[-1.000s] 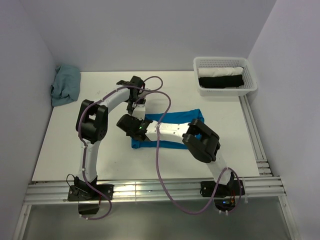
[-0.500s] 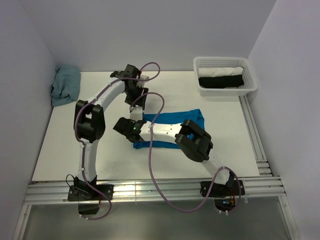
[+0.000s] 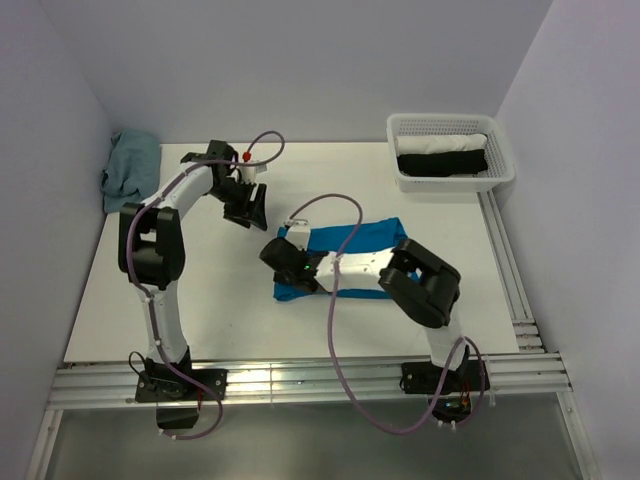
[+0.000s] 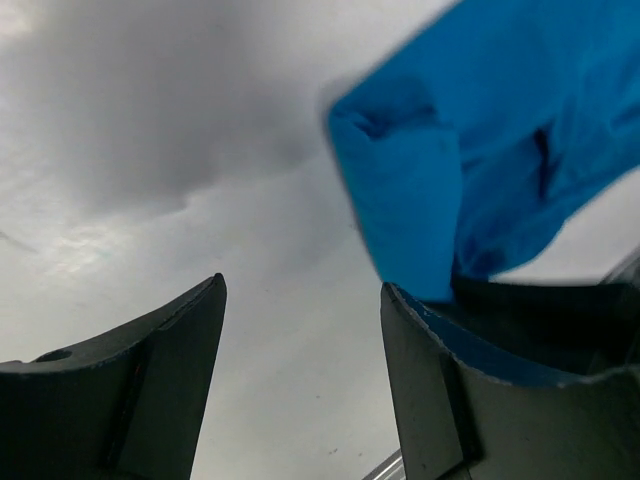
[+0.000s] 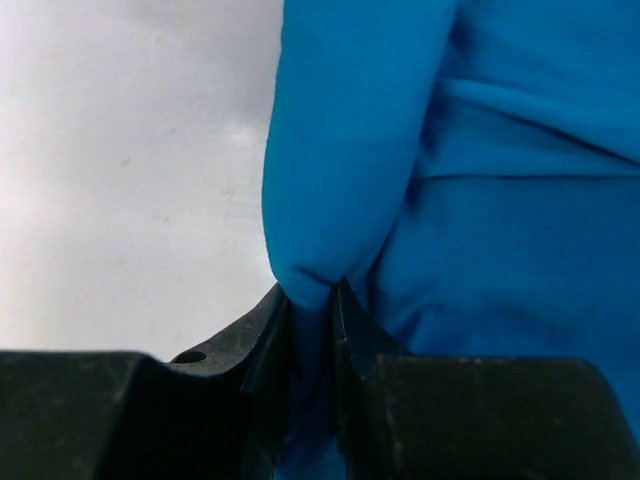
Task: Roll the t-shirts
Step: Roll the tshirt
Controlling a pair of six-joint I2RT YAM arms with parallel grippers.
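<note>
t-shirt fold pinched tight in r hand; l hand wide (apart from cloth).

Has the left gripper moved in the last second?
Yes. The left gripper has swung left, away from the blue t-shirt, toward the teal cloth.

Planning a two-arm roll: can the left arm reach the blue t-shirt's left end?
Likely yes: the left gripper hangs open beside the left end of the blue t-shirt, bare table between. The right gripper, shut on that edge, crowds it.
</note>
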